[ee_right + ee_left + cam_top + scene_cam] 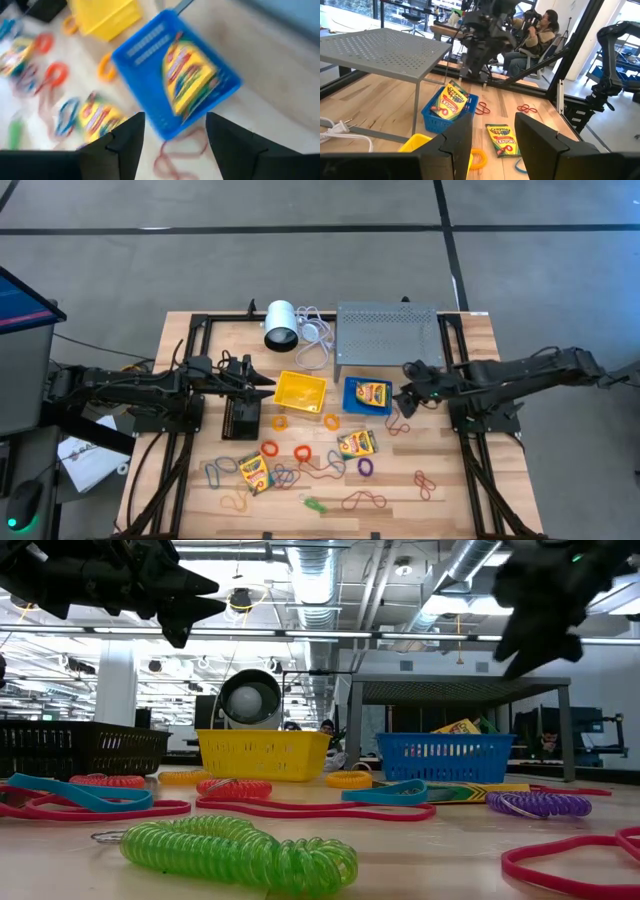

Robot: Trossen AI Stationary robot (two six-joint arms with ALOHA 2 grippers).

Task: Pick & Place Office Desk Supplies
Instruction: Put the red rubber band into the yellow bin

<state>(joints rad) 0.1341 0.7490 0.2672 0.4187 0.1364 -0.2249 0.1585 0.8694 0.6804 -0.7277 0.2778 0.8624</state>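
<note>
Two dark, jointed arms are showing at the frame's left and right edges, each ending in a black two-fingered hand: left hand point(268, 385), right hand point(404, 398) (a green light is glowing near its wrist).

Bright overhead light; blurred right wrist view

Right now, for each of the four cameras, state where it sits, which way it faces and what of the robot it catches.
High view: overhead, looking straight down; both arms, left gripper, right gripper.
Low view: table height, looking level past a green coiled ring; both grippers hang from above.
Left wrist view: on the left arm, facing the right arm across the table; own fingers.
Right wrist view: on the right arm, looking down; own fingers.
All four share the blue plastic basket holding a yellow crayon box.
</note>
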